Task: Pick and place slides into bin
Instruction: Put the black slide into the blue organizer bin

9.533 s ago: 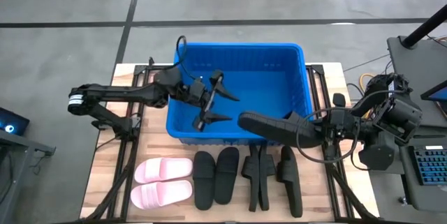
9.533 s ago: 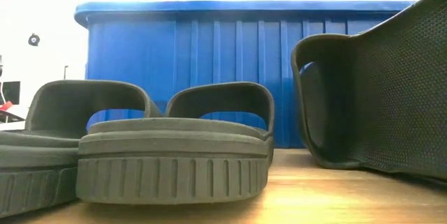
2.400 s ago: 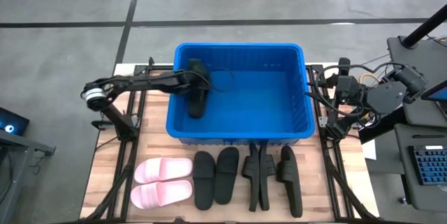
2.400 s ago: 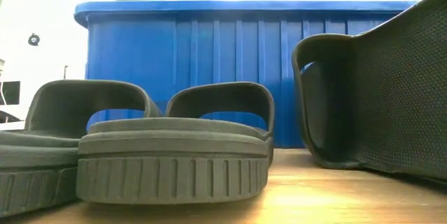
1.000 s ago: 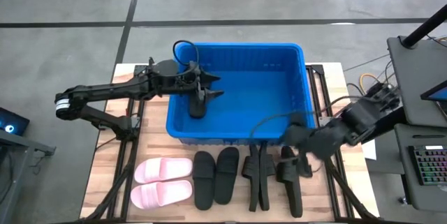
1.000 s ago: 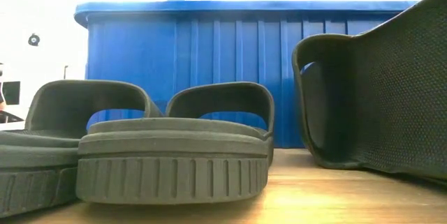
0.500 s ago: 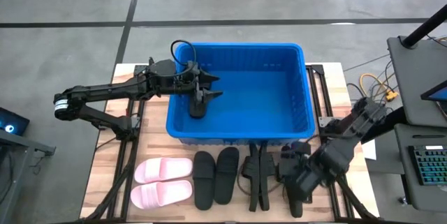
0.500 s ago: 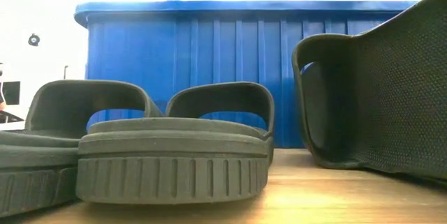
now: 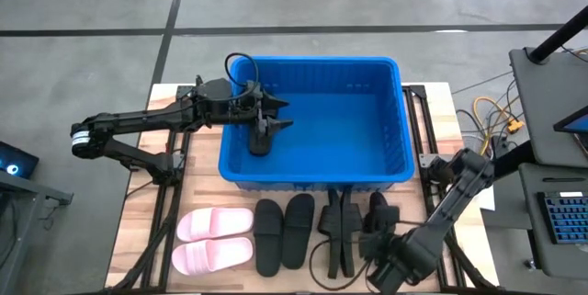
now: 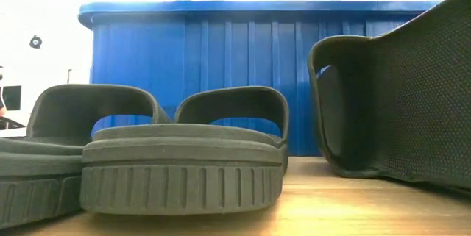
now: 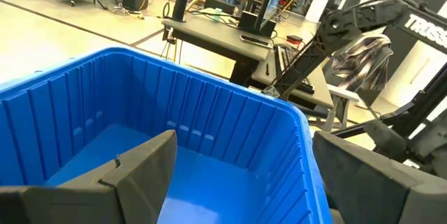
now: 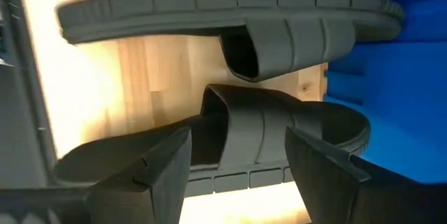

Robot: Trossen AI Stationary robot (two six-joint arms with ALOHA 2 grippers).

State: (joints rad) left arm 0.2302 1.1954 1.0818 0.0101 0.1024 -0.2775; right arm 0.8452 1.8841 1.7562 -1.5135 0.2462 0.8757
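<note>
Approach step: right gripper [image 12: 237, 165], jaws spread and empty, poised over a black slide [image 12: 279, 137] near the table's front edge [image 9: 220, 281]; next, straddle and close. Left gripper [image 9: 273, 122] hangs open, empty, over the bin [image 9: 317, 61].

In the high view the right arm [image 9: 432, 231] covers most of the rightmost black slide [image 9: 378, 212]. In the low view the tilted slide [image 10: 397, 104] runs off the picture's edge, and the bin [image 10: 250, 67] hides its own inside. The right gripper itself can be made out at the end of the arm.
</note>
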